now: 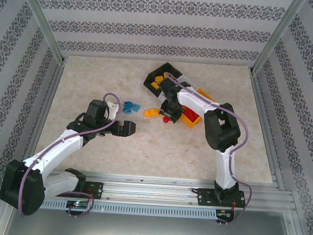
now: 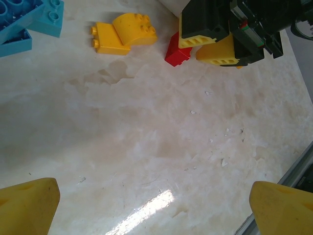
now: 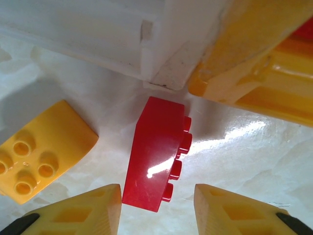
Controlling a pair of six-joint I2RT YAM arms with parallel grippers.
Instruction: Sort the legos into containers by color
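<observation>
Red plastic, glossy and lying on its side: the red brick (image 3: 156, 154) is the piece at stake, and the grip on it looks chancy. It sits on the tabletop (image 3: 254, 161) at a slant to the line of the right hand (image 3: 157, 196). That hand's yellow fingers stand part-open to either side of the brick's near end and hold nothing yet. One fingertip (image 3: 98, 205) is touching or just beside the brick's smooth lower corner. The other is apart from the studded side, with bare tabletop between.

If the fingers met the brick like this, I judge they would press a corner and the studs rather than two flat faces, so it could twist or squirt out. Just beyond the red brick stands the corner of the white bin (image 3: 98, 34), and beside that the orange-yellow bin (image 3: 254, 63). A brick that pops away could wedge against them, or a lift could snag a wall. A yellow curved brick (image 3: 44, 152) lies near the red brick, outside the touching finger, and might get nudged. Well away from the red brick, the left hand (image 2: 156, 210) hangs wide open and empty over the tabletop.
</observation>
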